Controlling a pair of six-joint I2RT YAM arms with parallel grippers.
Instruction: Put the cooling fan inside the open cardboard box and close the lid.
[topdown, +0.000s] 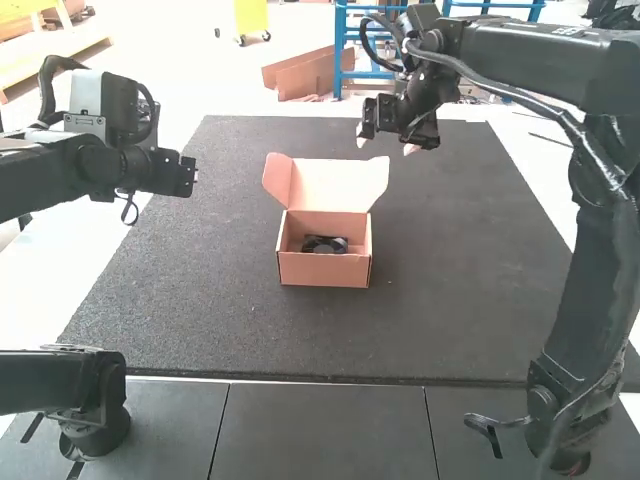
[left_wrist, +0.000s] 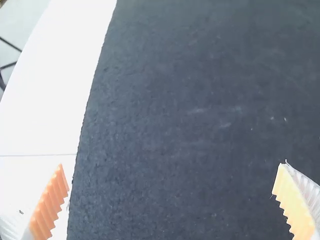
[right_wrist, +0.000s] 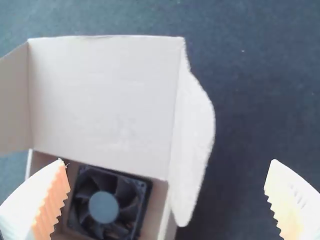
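Right claw (topdown: 394, 136): wide open, empty, above the lid (topdown: 330, 185)
Left claw (topdown: 186, 176): open, empty too
Risk: off-centre push might shove the box (topdown: 324, 262), not shut it

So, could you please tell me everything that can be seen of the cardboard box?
The cardboard box is small, of plain light brown card, and stands upright near the middle of the dark mat. It is open: the lid stands up at the far side, with a rounded side flap at each end. The black cooling fan lies flat inside it. Nothing else touches the box.
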